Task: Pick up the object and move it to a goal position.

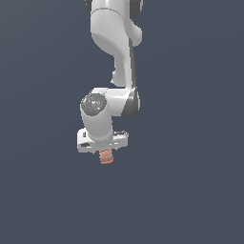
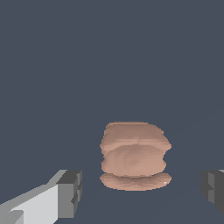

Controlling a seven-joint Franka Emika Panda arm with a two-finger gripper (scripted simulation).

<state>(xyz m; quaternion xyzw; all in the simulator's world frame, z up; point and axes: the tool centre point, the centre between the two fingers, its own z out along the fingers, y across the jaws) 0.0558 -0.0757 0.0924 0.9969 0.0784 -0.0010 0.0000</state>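
Nearest us in the wrist view, the gripper (image 2: pixel 140 192) stands wide open, holding nothing: one grey finger pad (image 2: pixel 70 192) on one side, the other pad (image 2: pixel 214 190) at the far edge of the frame. Between them, with a clear gap on each side, sits the object (image 2: pixel 134 156), a small reddish-brown ridged barrel piece, a little nearer the second pad (we judge this only roughly).

In the exterior view the gripper (image 1: pixel 106 151) hangs directly above the object (image 1: pixel 106 157), which peeks out just below the white hand.

We judge the step in hand is the grasp. To do it well we would centre the barrel between the pads, descend until they flank its middle band, then close squarely across the ridges before lifting.

Beyond lies plain dark floor (image 2: pixel 109 52); no goal marker shows.
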